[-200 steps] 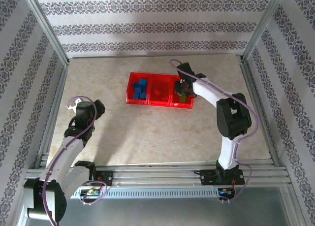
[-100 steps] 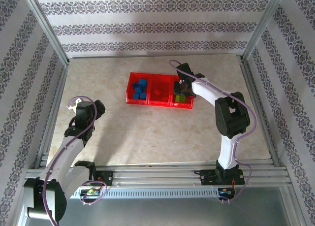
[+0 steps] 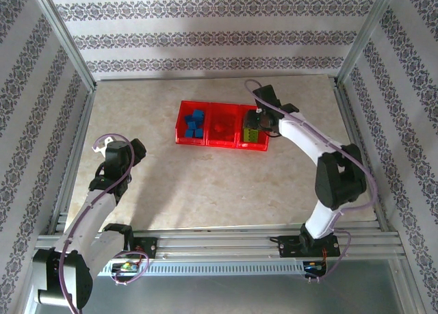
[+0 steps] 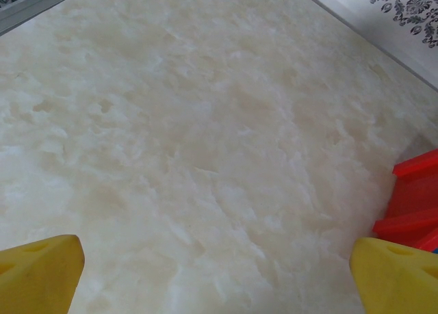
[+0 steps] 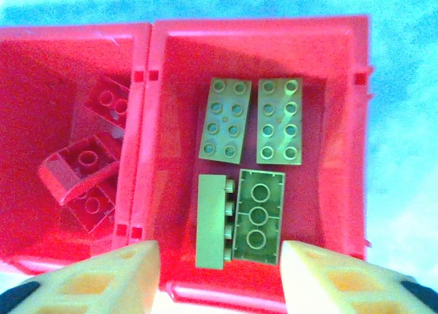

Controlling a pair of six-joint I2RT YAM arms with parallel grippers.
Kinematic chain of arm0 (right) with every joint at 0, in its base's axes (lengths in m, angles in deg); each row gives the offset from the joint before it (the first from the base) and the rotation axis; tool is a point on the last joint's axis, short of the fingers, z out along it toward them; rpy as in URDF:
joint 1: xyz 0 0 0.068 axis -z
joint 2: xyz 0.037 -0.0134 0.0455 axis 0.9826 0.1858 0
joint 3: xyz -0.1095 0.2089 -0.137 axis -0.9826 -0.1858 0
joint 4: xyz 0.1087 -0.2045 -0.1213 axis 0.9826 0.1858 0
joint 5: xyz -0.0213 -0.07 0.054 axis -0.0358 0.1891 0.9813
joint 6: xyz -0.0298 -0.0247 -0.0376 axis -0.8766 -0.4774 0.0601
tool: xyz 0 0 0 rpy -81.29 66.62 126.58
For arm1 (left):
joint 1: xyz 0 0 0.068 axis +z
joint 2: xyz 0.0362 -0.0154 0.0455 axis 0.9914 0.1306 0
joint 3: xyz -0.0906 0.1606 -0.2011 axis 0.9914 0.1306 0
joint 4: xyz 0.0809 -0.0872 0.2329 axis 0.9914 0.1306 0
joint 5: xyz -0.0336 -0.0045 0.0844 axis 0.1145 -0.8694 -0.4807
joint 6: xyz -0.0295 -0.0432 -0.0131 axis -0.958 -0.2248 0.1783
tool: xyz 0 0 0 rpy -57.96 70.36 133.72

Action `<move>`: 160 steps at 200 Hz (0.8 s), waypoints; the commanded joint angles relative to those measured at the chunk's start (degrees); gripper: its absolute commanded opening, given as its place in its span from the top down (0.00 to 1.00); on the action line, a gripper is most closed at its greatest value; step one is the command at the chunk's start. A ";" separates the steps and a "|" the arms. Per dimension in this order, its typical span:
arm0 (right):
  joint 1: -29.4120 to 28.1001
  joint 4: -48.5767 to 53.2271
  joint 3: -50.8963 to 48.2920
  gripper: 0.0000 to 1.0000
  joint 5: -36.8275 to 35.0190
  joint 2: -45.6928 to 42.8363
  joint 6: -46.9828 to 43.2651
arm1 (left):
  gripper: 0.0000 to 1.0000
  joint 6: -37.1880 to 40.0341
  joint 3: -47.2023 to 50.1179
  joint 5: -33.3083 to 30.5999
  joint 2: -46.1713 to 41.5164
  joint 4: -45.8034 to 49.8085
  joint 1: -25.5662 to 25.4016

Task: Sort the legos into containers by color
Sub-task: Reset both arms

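Note:
The red three-compartment tray (image 3: 179, 137) sits at the back middle of the table. Its left compartment holds blue legos (image 3: 196, 124), the middle one red legos (image 3: 220, 128), the right one lime green legos (image 3: 252, 135). My right gripper (image 3: 263, 120) hovers over the right compartment. In the right wrist view it (image 5: 219, 276) is open with nothing between its fingers; below lie several green legos (image 5: 241, 211), with red legos (image 5: 85, 167) past the tray's divider (image 5: 144, 122). My left gripper (image 4: 217, 280) is open over bare table, left of the tray's corner (image 4: 417, 198).
An aluminium frame and patterned walls (image 3: 205, 37) enclose the marble tabletop (image 3: 205, 184). My left arm (image 3: 113, 163) rests near the front left. The right arm's elbow (image 3: 339, 180) stands above the table's right side.
My right gripper's jaws have parted above the right compartment, and the green bricks there now show more plainly. The right arm's elbow has swung to the right. The left arm is still.

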 commanded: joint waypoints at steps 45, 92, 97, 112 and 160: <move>0.62 -1.42 -11.58 0.28 -9.84 -18.48 -2.80 | 0.00 2.59 -1.88 -3.57 -3.87 3.41 0.96; 1.06 -3.61 -20.21 0.02 -16.98 -29.56 -4.59 | 0.00 4.53 -0.78 -6.00 -9.46 4.43 0.96; 1.14 -3.78 -21.04 0.02 -18.00 -30.53 -4.63 | 0.00 4.72 -0.59 -6.20 -10.10 4.43 0.96; 1.49 -4.66 -23.56 0.02 -20.53 -33.18 -4.80 | 0.00 5.75 0.01 -6.64 -12.17 4.13 0.96; 2.55 -9.62 -30.64 0.02 -28.67 -39.83 -4.82 | 0.00 9.11 1.68 -7.05 -17.01 3.14 0.96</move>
